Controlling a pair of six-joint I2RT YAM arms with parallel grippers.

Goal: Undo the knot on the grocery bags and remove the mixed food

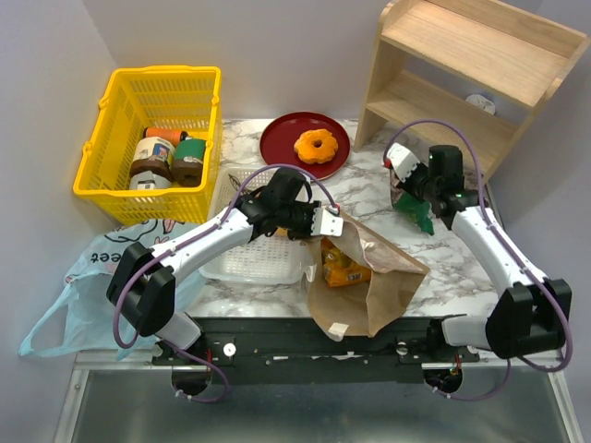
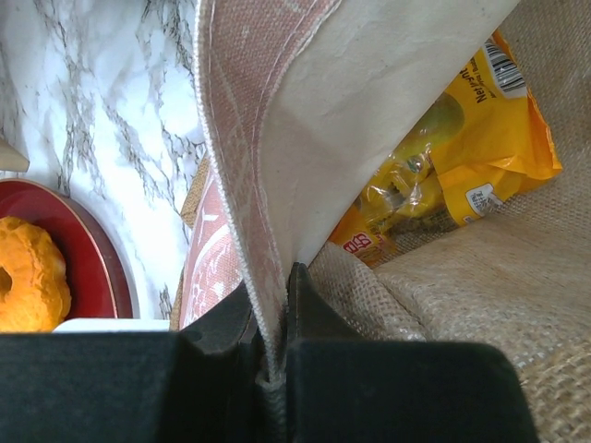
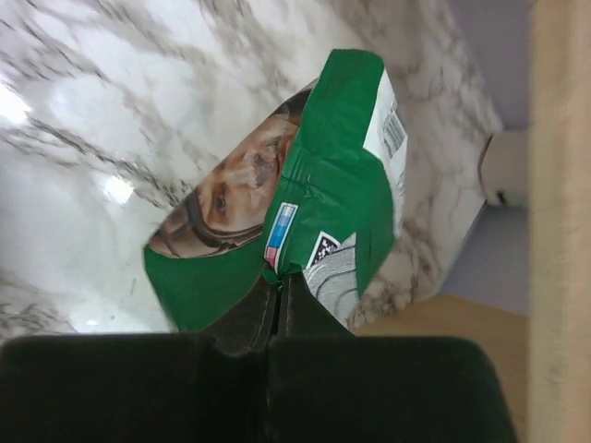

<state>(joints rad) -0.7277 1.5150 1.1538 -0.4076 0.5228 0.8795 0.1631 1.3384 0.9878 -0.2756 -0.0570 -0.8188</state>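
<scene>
While left claw pinches paper bag rim, snack packet inside

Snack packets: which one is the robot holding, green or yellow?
The green crisp bag, pinched in the right gripper near the wooden shelf. The yellow-orange snack packet lies inside the brown bag, whose edge the left gripper grips.

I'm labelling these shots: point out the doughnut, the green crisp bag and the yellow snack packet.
doughnut [image 1: 306,148]: top view, left side of ring.
green crisp bag [image 3: 328,171]: right wrist view, green front panel.
yellow snack packet [image 2: 489,125]: left wrist view, yellow front.
</scene>
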